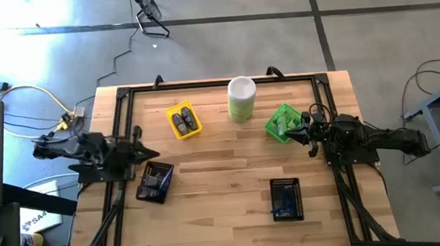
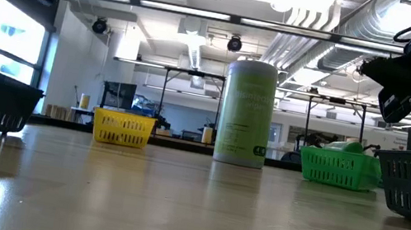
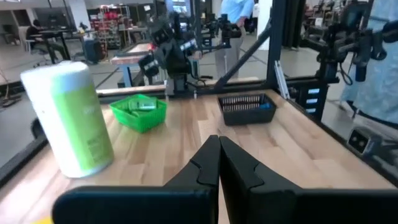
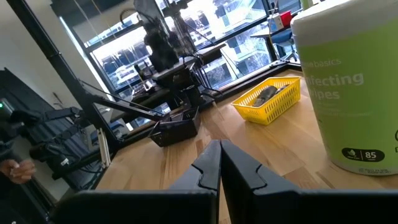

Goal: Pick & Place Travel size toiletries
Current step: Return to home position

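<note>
The travel size toiletries lie in four mesh trays on the wooden table. Dark grey pieces (image 1: 182, 122) are in the yellow tray (image 1: 191, 109), and green items (image 1: 287, 120) in the green tray (image 1: 274, 128). Dark packets (image 1: 283, 205) lie in a black tray (image 1: 285, 184) near the front right. More dark items (image 1: 157, 178) lie in a black tray (image 1: 148, 194) at the left. My left gripper (image 1: 153, 152) is shut and empty, level at the table's left edge just beyond that tray. My right gripper (image 1: 292, 134) is shut and empty, level beside the green tray.
A tall pale-green canister (image 1: 242, 98) with a white lid stands at the far middle, between the yellow and green trays. A black frame (image 1: 201, 85) runs along the table's far and side edges. The middle of the table (image 1: 224, 170) is bare wood.
</note>
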`<state>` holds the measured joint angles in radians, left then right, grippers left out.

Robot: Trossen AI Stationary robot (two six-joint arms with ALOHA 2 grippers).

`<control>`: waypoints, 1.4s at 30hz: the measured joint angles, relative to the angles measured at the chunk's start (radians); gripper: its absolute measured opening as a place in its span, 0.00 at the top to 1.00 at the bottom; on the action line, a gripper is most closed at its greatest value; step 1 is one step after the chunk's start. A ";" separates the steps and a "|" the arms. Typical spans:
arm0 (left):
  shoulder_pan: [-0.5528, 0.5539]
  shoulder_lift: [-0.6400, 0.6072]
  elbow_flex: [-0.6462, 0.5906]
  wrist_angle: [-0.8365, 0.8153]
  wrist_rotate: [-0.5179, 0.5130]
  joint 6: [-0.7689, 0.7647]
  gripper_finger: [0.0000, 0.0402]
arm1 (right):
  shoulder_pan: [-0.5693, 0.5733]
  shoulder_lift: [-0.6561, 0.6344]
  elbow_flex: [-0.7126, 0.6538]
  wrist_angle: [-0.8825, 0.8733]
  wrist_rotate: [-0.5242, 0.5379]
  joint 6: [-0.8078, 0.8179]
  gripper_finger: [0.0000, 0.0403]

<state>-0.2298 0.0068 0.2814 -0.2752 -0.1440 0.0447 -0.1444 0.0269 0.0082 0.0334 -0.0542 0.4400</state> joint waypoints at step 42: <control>0.000 0.000 -0.182 0.072 0.111 -0.102 1.00 | 0.000 0.000 0.000 0.000 0.000 0.000 0.99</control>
<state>-0.2298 0.0067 0.0993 -0.2028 -0.0326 -0.0574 -0.1444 0.0269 0.0082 0.0334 -0.0540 0.4400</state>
